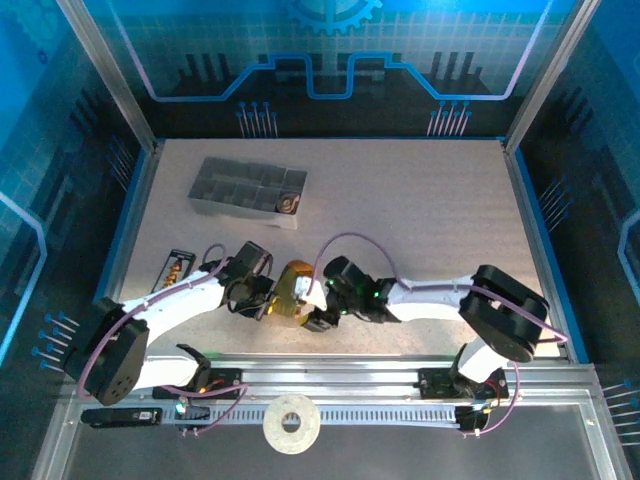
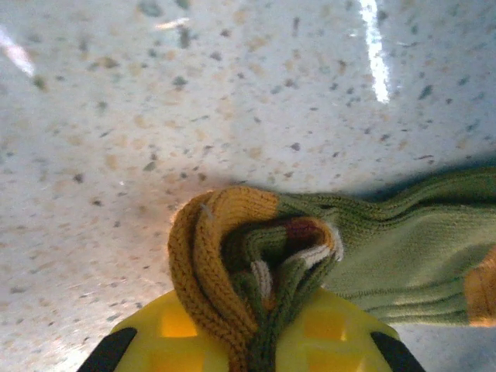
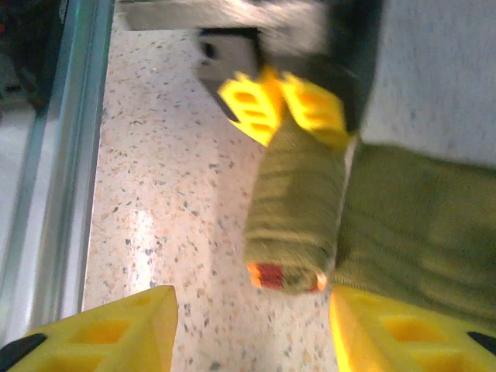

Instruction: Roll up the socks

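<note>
Sock roll (image 1: 293, 297) clamped in your left hand (image 1: 262, 298), right hand (image 1: 320, 308) open

Top view: the hands meet at the bench (image 1: 420, 200) front, with the roll between them. Left wrist view: the left hand (image 2: 252, 337) pinches the roll's mustard end (olive fabric (image 2: 403, 248) trails right). Right wrist view: the right hand (image 3: 252, 325) gapes around the roll's near end, and the roll's long axis runs straight away from it.

- We see a pale speckled table (image 1: 420, 220) with blue edging along its sides.
- Around it stand blue wall panels (image 1: 330, 60) printed with circuit lines and a gear (image 1: 333, 12).
- Aluminium posts (image 1: 105, 70) frame the corners, and an aluminium rail (image 1: 380, 372) crosses the near edge.
- We notice a white streak of light (image 2: 376, 50) on the tabletop.
</note>
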You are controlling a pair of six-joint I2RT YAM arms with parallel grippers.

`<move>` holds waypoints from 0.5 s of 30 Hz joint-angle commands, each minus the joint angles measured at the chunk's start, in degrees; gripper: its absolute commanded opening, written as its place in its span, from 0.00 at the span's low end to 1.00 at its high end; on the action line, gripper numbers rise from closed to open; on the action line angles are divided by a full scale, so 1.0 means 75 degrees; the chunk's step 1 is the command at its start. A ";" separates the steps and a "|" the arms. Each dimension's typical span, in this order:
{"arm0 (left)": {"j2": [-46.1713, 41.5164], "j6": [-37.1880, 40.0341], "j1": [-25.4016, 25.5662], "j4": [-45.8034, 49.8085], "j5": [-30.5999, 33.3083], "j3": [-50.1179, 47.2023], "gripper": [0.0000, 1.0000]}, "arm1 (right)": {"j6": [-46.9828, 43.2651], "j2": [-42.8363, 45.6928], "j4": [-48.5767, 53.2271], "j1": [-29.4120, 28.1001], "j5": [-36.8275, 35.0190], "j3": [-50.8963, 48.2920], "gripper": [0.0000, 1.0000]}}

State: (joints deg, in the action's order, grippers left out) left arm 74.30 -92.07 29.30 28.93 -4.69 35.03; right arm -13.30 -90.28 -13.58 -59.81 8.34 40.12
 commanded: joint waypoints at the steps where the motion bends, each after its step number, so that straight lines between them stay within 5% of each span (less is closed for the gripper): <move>1: 0.0512 -0.0204 0.0084 0.1465 0.0215 0.0307 0.00 | -0.1617 -0.0004 -0.0890 -0.0778 -0.2781 -0.0096 0.54; 10: 0.1385 0.0035 0.0100 0.1769 -0.0067 0.1013 0.01 | -0.3207 -0.1417 -0.1403 -0.1667 -0.4679 0.0684 0.54; 15: 0.1461 0.0071 0.0084 0.1587 -0.0200 0.1063 0.01 | -0.3268 -0.2023 -0.1128 -0.1651 -0.4822 0.1041 0.36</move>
State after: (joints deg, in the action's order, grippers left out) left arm 83.24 -92.62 29.43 37.50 -4.99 43.72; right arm -35.29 -103.07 -21.50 -71.72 -23.88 45.63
